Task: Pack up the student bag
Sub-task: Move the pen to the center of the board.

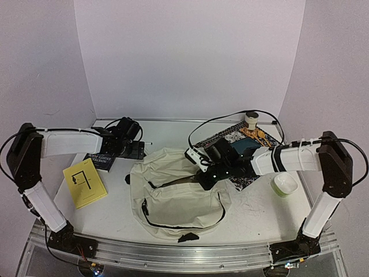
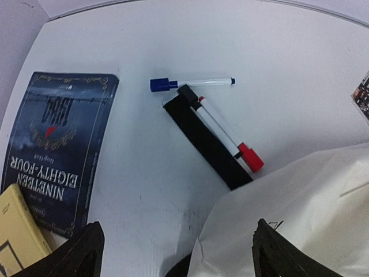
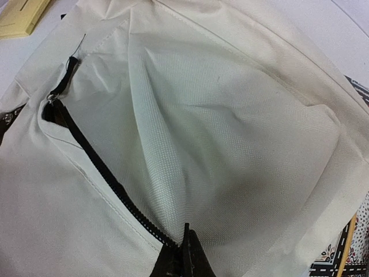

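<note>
The student bag (image 1: 173, 193), cream fabric with black zipper lines, lies flat mid-table. My right gripper (image 1: 206, 175) is shut on the bag's fabric (image 3: 230, 133) beside the open black zipper (image 3: 98, 167), its jaws (image 3: 185, 257) closed tight at the opening's edge. My left gripper (image 1: 136, 148) hovers over the table at the bag's upper left corner, open with nothing between its fingers (image 2: 86, 254). Below it lie a blue-capped marker (image 2: 190, 83), a red-capped marker (image 2: 230, 138) and a black bar (image 2: 204, 141). The bag's corner (image 2: 305, 202) fills the lower right of the left wrist view.
A dark "Nineteen Eighty-Four" book (image 2: 55, 150) and a yellow book (image 1: 85, 182) lie at the left. A colourful patterned mat (image 1: 245, 138) sits behind the right arm, a small lidded cup at its far end. A pale green bowl (image 1: 285, 184) stands at the right.
</note>
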Robot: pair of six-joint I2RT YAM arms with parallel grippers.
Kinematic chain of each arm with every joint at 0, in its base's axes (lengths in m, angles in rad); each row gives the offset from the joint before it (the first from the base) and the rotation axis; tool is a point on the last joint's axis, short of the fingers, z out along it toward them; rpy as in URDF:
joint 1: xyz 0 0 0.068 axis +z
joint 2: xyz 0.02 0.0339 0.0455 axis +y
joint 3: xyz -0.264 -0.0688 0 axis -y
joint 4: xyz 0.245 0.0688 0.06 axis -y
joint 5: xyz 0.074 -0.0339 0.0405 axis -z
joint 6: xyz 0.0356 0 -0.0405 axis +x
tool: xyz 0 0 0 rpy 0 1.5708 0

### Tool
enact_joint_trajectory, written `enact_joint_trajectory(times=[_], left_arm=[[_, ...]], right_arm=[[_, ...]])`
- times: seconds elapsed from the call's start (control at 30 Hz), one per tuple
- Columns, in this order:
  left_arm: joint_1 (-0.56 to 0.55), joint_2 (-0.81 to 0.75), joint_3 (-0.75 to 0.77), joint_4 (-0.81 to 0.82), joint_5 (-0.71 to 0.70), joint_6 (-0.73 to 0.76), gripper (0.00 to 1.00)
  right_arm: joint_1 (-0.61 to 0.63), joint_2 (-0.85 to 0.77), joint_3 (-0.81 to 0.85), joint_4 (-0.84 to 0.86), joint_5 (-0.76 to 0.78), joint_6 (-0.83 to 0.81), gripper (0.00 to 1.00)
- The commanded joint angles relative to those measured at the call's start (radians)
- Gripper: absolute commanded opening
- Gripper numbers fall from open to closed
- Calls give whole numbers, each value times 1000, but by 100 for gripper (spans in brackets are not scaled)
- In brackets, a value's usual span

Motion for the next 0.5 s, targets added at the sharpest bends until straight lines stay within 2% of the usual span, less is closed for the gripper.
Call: enact_joint_trajectory(times=[0.0,0.1,0.2,0.3,0.47], left_arm=[[53,162,174,65,72,63,87],[76,268,265,66,93,82,79],[92,351,340,70,117,93,63],[106,402,405,74,141,104,54],[122,488,475,74,170,101,49]], right_arm=[[1,-25,9,-46,-108,-56,3],[1,-10,27,-56,-121,-70,3],[1,2,46,-72,-133,-84,3],[0,9,59,-85,-139,-93,3],[1,22,77,-107,-133,-97,3]])
